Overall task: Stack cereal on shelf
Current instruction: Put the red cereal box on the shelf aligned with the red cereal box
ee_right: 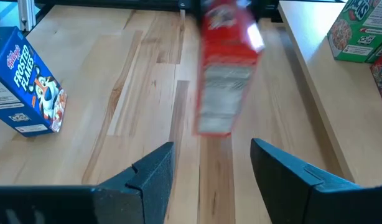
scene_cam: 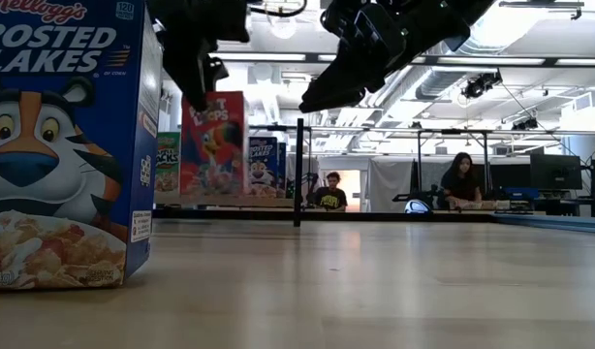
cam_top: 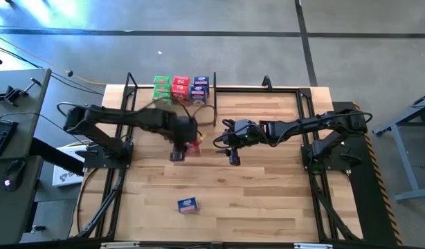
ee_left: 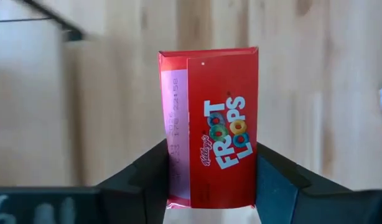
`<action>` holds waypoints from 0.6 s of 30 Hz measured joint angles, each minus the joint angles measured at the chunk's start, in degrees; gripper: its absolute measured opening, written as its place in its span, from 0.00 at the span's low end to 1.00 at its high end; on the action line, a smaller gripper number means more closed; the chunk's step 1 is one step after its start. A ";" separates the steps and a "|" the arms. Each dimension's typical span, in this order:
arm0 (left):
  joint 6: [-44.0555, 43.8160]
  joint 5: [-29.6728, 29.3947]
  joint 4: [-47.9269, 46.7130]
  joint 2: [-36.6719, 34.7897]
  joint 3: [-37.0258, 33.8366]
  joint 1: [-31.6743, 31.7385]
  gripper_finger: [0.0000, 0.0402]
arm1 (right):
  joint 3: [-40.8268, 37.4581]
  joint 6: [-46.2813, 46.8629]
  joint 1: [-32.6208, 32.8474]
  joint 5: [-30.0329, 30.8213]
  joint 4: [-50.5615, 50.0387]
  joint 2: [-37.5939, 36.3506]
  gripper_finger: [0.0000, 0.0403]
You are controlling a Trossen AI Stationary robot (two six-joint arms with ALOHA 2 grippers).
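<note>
Eight cereal boxes can be counted. On the shelf (cam_top: 199,104), the high view shows six in a block of three stacks: two green boxes (cam_top: 161,88), two red boxes (cam_top: 180,87) and two blue-purple boxes (cam_top: 200,88); any further boxes beneath them cannot be told. A seventh, the red Froot Loops box (ee_left: 216,127), is clamped between the fingers of the left gripper (cam_top: 181,146), which hangs above the surface (cam_top: 268,180) just in front of the shelf. The eighth, a blue Frosted Flakes box (cam_top: 188,205), stands alone well in front of the shelf, near the surface's front edge. The right gripper (cam_top: 231,146) hangs beside the shelf's black upright divider (cam_top: 214,104), its fingers spread apart and holding nothing. The surface is light wood planking on a black frame. Only the low view shows the room behind: ceiling lights, desks and two seated people (scene_cam: 328,193). The left wrist view and the low view each show a printed side of the held box; the right wrist view shows that box blurred, and the Frosted Flakes box upright on the surface.
</note>
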 joint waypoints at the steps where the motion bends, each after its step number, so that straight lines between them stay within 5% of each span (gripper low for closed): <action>1: 1.34 -0.40 -0.93 -0.70 0.00 1.13 0.42 | 0.00 0.11 0.00 0.00 -0.02 0.00 0.50; 18: 25.49 -3.54 -1.29 -2.48 0.00 27.41 0.42 | 0.00 -0.04 0.00 -0.02 0.45 0.00 0.50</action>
